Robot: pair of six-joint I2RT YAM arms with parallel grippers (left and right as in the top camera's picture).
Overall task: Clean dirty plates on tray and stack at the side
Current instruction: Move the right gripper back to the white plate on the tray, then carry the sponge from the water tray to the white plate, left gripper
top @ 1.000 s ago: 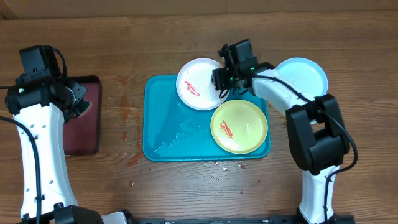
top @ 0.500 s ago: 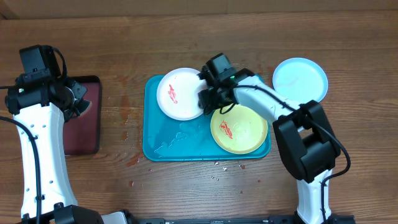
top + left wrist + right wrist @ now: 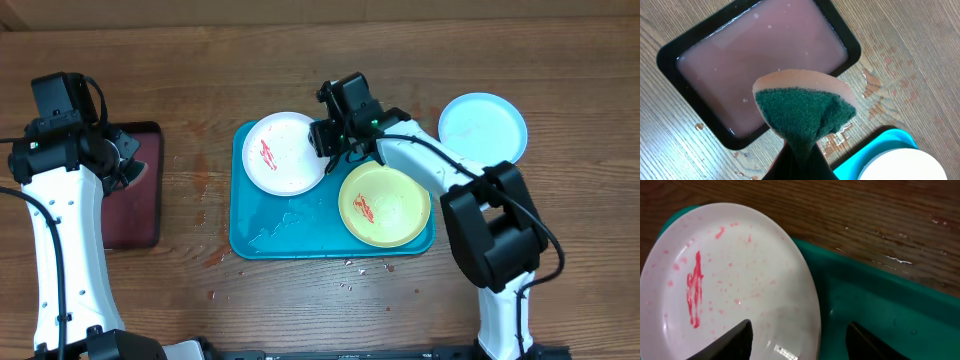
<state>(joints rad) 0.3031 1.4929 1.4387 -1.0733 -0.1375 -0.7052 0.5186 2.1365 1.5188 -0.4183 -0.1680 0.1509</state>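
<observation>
White plate (image 3: 285, 152) far-left on tray (image 3: 258, 228), red smear facing up for scrubbing. Right gripper (image 3: 330, 140) at plate's right rim, fingers (image 3: 740, 339) spread either side of rim (nothing pinched). Left gripper (image 3: 797, 162) clamps sponge (image 3: 802, 112) above maroon tray (image 3: 700, 40), probably for wetting.

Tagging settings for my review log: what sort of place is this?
Likely a robot test bench staged for dishwashing, not a kitchen: a wooden table, a teal tray holding a smeared white plate, and a green sponge above a black-rimmed tray of pinkish liquid.
</observation>
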